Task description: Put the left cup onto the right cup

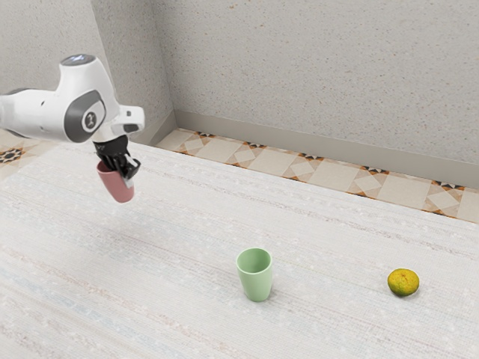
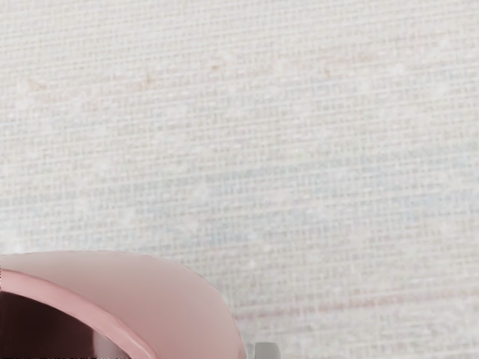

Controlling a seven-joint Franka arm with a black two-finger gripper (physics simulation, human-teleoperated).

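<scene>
A pink cup (image 1: 117,184) hangs in the air well above the table at the exterior view's left, tilted a little, with my gripper (image 1: 118,166) shut on its rim. In the wrist view the pink cup (image 2: 135,299) appears large and close under my hand, its dark inside showing. A green cup (image 1: 254,274) stands upright on the table, far off toward the exterior view's right and lower than the held cup.
An orange (image 1: 403,282) lies on the table to the right of the green cup. The pale woven tabletop (image 1: 150,284) spreads wide around them. A tiled floor strip and a grey wall run behind the table.
</scene>
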